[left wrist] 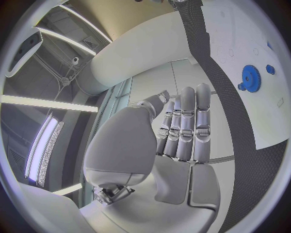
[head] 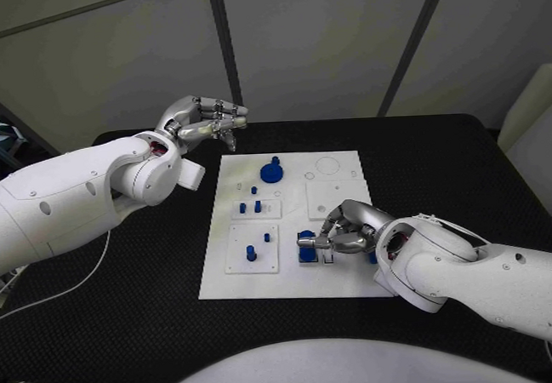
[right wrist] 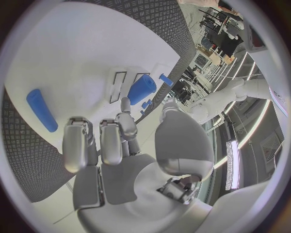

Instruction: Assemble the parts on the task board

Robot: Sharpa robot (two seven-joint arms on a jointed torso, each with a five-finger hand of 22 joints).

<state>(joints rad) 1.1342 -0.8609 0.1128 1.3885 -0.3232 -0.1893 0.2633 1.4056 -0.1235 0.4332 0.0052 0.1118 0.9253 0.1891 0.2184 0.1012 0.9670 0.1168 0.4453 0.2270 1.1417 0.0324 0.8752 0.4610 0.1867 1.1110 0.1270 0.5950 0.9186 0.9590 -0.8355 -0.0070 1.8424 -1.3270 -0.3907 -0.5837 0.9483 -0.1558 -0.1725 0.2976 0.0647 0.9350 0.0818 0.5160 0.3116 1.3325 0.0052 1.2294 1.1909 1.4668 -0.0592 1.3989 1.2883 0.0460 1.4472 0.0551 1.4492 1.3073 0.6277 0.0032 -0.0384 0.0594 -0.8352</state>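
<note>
One white task board (head: 293, 280) is seen on the black tabletop (head: 134, 308), with several blue parts (head: 272, 171) on it (the small ones are hard to count). The right hand (head: 343, 229) is over a blue part (head: 308, 244) just right of the board's middle; whether it is gripped cannot be told. The left hand (head: 206, 119), fingers together and empty, is held beyond the far left corner.

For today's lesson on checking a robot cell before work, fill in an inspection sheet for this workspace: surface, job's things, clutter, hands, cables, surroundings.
Surface: black table, textured mat.
Job's things: white task board at the middle; blue gear-shaped part near its far end; small blue pegs standing left of centre; blue part by the right hand.
Clutter: nothing seen.
Hands: left hand raised over the table's far left, fingers curled, holding nothing; right hand raised over the board above the blue part, grip cannot be told.
Cables: white cable under the left arm.
Surroundings: grey panel walls.
</note>
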